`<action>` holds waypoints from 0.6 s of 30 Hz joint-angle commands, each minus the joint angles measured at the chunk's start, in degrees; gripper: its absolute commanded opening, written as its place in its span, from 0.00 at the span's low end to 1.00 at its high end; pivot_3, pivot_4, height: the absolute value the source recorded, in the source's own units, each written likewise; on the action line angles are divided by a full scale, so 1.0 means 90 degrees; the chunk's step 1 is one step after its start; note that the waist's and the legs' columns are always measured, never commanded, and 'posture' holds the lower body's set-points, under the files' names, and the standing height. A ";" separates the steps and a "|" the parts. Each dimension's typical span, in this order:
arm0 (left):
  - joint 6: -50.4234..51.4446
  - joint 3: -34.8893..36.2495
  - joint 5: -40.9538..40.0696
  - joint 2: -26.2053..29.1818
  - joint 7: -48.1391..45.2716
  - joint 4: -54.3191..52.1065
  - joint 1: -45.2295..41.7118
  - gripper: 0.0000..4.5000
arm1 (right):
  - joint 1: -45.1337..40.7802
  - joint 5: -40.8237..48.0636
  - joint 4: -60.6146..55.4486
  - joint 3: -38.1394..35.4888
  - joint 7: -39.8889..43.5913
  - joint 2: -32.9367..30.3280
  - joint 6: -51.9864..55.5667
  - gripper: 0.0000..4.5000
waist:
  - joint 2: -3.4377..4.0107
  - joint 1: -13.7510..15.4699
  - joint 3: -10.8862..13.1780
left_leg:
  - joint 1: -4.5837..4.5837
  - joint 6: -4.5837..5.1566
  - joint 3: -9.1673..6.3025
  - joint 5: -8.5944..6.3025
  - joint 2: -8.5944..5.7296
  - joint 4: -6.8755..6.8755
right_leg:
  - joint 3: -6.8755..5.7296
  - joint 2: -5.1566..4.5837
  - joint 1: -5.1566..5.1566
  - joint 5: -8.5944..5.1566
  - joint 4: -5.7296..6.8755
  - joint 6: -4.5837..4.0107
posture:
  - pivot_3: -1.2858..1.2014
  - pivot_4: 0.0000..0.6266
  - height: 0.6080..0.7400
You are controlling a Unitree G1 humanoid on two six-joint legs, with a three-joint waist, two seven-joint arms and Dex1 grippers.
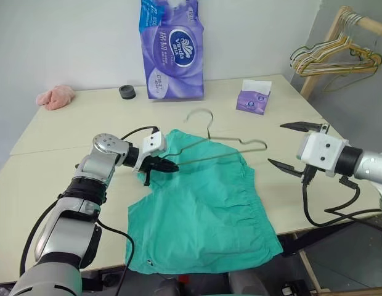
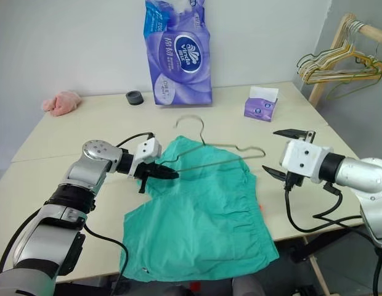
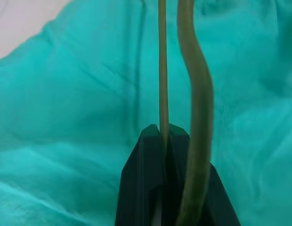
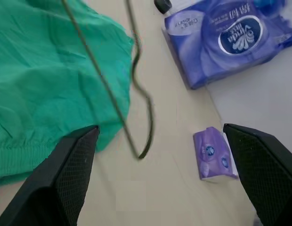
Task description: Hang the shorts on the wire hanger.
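The shorts (image 1: 206, 209) lie spread flat on the counter (image 1: 68, 132), in the lower middle of the picture. Their bottom edge hangs a little over the near edge of the counter.

The hanger (image 1: 225, 145) is held a little above the top part of the shorts. Its hook points up toward the back of the counter. Its right corner sticks out past the cloth and sits over the bare counter.

The left tool (image 1: 161, 165) is at the left middle of the picture, over the upper left corner of the shorts. It is pinched tight on the hanger's wire. In the left wrist view the thin wire (image 3: 163, 70) runs right between the two black fingers (image 3: 141, 179), with green cloth behind it. A second, thicker-looking wire lies beside it; it may just be blurry.

The right tool (image 1: 294, 148) is at the right middle of the picture, past the hanger's right corner. Its fingers are spread wide apart and hold nothing.

A big purple pack (image 1: 172, 49) stands at the top middle. A small purple pack (image 1: 252, 98) sits to its right. A black ring (image 1: 127, 92) and a pink thing (image 1: 55, 97) sit at the upper left. More hangers (image 1: 336, 55) hang on a wooden rack at the upper right.
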 commanded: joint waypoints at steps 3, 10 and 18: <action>-0.0354 -0.0089 0.0063 -0.0010 -0.0187 -0.0199 -0.0208 0.00 | -0.0504 -0.0113 -0.0023 0.0858 0.0599 -0.0368 0.0945 1.00 | -0.0001 0.0023 0.0000 | -0.0005 0.0000 0.0001 0.0000 -0.0001 0.0001 | -0.0003 -0.0004 -0.0001 0.0000 -0.0003 0.0000 | 0.42 0.11 1.00; -0.0365 -0.0065 0.0044 -0.0070 -0.0149 -0.0257 -0.0199 0.00 | -0.0925 -0.0508 0.0255 0.1676 0.0760 -0.0277 0.1417 1.00 | 0.0000 0.0013 0.0000 | -0.0010 0.0000 0.0000 0.0000 0.0000 0.0002 | -0.0004 -0.0004 -0.0010 0.0000 0.0000 0.0000 | 0.42 0.10 1.00; -0.0495 -0.0102 0.0098 -0.0088 -0.0119 -0.0297 -0.0181 0.00 | -0.1430 -0.1062 0.0667 0.2360 0.0876 -0.0024 0.1462 1.00 | 0.0000 -0.0021 0.0000 | -0.0013 0.0000 -0.0001 0.0000 0.0000 0.0002 | -0.0002 -0.0005 -0.0018 0.0000 0.0003 0.0000 | 0.42 0.10 1.00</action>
